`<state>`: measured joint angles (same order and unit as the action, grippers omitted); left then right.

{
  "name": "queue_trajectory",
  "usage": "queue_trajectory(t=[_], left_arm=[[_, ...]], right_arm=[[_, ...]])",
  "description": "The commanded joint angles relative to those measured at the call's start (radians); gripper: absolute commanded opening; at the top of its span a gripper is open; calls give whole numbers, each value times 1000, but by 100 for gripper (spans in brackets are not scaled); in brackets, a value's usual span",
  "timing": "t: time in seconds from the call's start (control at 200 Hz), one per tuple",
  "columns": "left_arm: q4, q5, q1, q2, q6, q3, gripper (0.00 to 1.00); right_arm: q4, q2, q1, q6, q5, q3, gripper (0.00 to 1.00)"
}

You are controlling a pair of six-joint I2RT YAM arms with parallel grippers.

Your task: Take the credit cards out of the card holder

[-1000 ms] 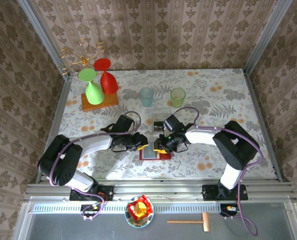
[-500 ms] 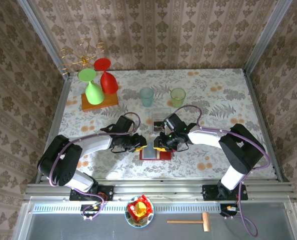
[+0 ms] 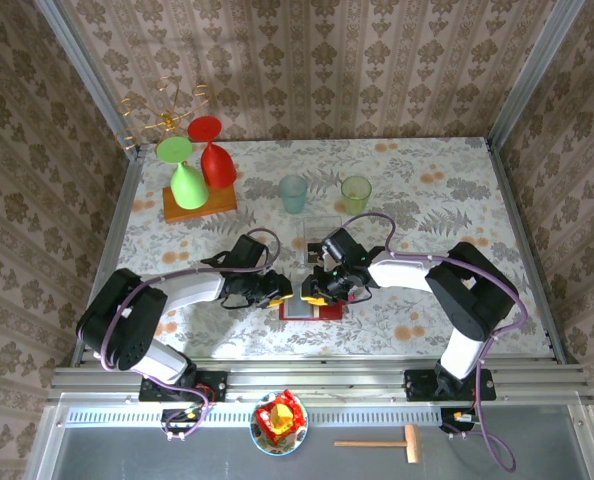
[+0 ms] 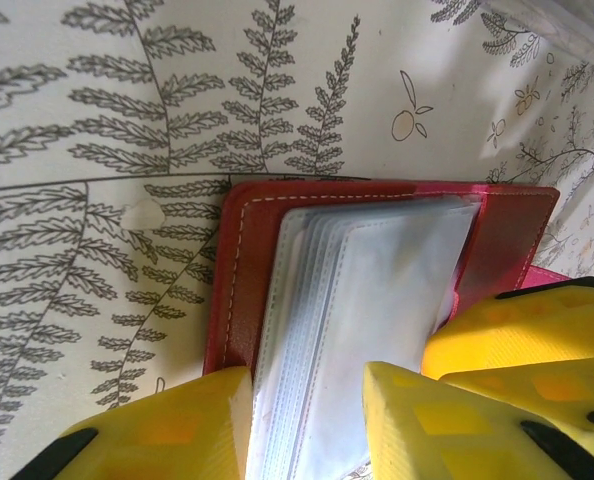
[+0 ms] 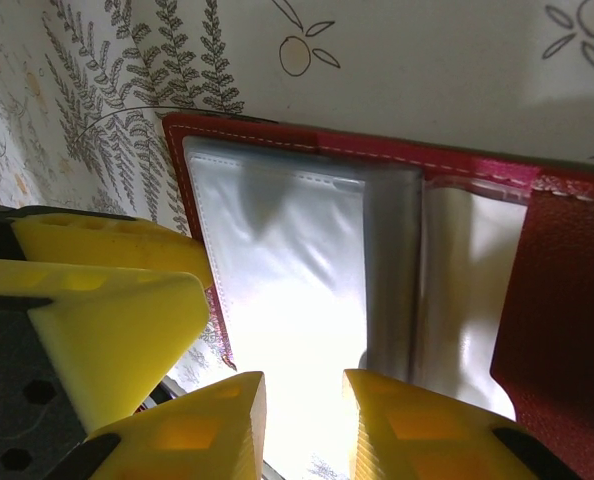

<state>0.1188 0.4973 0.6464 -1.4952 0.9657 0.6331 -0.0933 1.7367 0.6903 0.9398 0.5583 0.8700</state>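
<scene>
Red card holder (image 4: pixel 239 280), fern-print tbl (image 4: pixel 77 150).

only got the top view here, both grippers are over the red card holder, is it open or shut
observer: Open. The left wrist view shows the card holder spread open, with a fanned stack of clear pockets inside.
operator: any cards sticking out
observer: None that I can see. In both wrist views the pockets look cloudy or glared, with no coloured edge showing.
operator: what has the left gripper got
observer: The left gripper has its fingers apart, with the edge of the pocket stack between them. I cannot tell whether it is squeezing.
</scene>
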Motion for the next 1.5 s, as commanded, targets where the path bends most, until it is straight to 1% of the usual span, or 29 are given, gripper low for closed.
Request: queue_trajectory(t=[0.0, 0.19, 0.865, 1.095, 1.305, 1.495], left_arm=[[-5, -1, -6, -11, 1, -9, 35], [2, 0, -8, -7, -1, -12, 35], [71, -6, -10, 52, -17, 52, 36], [12, 43, -7, 45, 8, 61, 37], [-64, 87, 6, 3, 36, 59, 37], [-85, 109, 22, -37, 42, 69, 37]], right_arm=[[-19, 13, 5, 7, -11, 7, 27], [-45, -6, -4, -4, -41, -10, 27], [-42, -14, -20, -13, -46, -36, 27], [-26, -9, -21, -11, -37, -42, 27], [-25, -11, -22, -10, -33, -43, 27], [-23, -13, -21, -7, -31, -42, 27]])
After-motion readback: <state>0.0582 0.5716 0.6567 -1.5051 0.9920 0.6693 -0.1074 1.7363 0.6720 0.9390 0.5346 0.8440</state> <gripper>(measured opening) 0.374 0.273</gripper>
